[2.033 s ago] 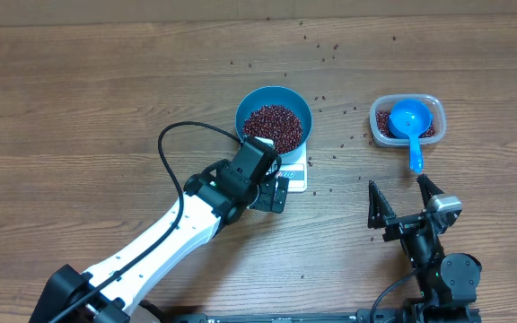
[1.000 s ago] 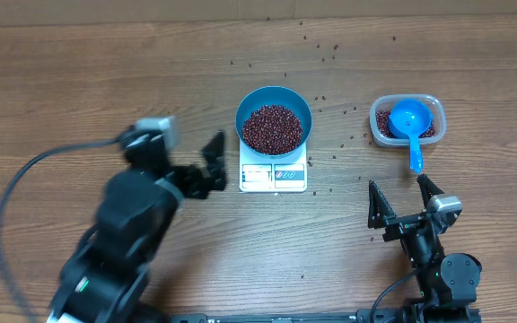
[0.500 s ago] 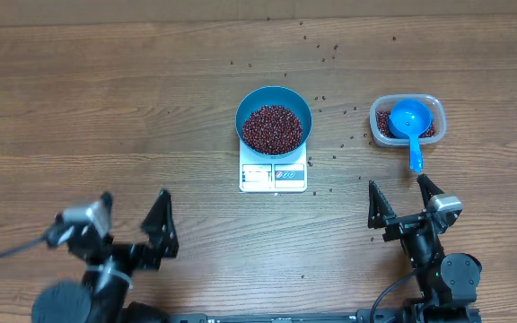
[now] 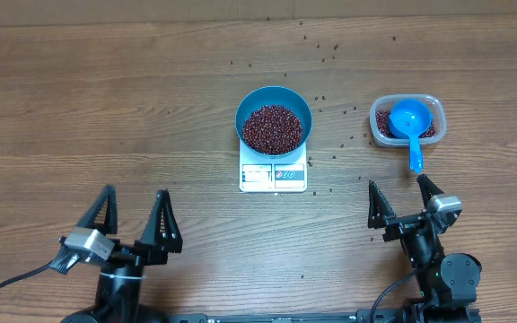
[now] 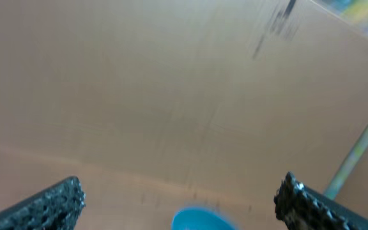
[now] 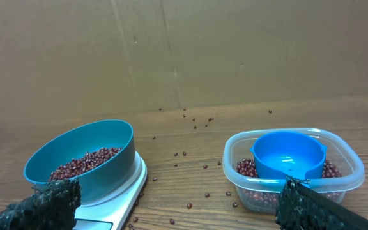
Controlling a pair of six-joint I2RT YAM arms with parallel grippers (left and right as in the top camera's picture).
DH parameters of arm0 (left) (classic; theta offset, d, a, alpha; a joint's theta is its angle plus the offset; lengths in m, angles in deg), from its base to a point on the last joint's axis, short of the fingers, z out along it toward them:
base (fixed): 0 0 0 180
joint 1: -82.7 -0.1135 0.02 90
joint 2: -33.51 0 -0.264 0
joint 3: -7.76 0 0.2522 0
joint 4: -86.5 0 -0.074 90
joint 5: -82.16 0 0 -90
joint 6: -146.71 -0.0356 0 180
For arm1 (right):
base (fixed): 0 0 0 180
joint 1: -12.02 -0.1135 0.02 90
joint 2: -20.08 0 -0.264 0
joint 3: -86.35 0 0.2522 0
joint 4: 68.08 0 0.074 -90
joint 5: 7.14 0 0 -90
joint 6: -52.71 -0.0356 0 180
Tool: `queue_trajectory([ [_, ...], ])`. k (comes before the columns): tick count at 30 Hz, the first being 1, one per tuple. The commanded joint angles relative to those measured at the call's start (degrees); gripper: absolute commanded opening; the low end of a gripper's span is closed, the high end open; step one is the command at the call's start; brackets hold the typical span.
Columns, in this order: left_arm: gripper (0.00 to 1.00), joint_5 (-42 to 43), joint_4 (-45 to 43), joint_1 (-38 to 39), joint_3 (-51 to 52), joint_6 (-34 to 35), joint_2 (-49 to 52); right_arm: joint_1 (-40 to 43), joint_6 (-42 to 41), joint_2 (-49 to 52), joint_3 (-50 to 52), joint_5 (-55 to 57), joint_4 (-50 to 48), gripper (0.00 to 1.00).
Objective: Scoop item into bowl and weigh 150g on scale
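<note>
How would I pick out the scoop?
On the right side of the table stands a clear tub of red-brown beans. The scoop rests in it, handle poking over the near edge. Unlike the bigger blue bowl on the white scale, it has a handle and holds no beans.

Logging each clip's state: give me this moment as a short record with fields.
bowl: on the scale, holding beans
scale display: too small to read
tub: right of the scale, some beans inside
scoop: in the tub, handle over its near rim
table: stray beans scattered
left gripper: jaws open, empty, near the front edge
right gripper: jaws open, empty, near the scoop handle, not gripping it
</note>
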Motion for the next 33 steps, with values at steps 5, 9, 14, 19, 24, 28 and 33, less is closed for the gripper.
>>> queue_trajectory([
  [5,1.0,0.48,-22.67,-0.37,12.26,-5.55,-0.72,-0.48,-0.22,-0.46,0.59,0.76,-0.2,1.0],
  [9,1.0,0.35,-30.21,-0.37,18.78,-5.55,-0.72,-0.48,-0.22,-0.46,0.59,0.76,-0.2,1.0],
  [14,0.99,0.28,-32.28,-0.48,23.89,-5.7,-0.72,-0.48,-0.22,-0.46,0.59,0.76,-0.2,1.0],
  [19,1.0,0.87,-25.18,-2.89,23.98,-7.06,-0.72,-0.48,-0.22,-0.46,0.59,0.76,-0.2,1.0],
  [24,0.99,1.86,-10.97,-8.37,23.98,-9.9,-0.72,-0.48,-0.22,-0.46,0.59,0.76,-0.2,1.0],
  [28,1.0,2.34,-6.6,-10.05,23.96,-17.16,-0.72,-0.48,-0.22,-0.46,0.59,0.76,-0.2,1.0],
  [33,1.0,2.29,-6.58,-10.1,23.96,-18.84,-0.72,-0.48,-0.22,-0.46,0.59,0.76,-0.2,1.0],
])
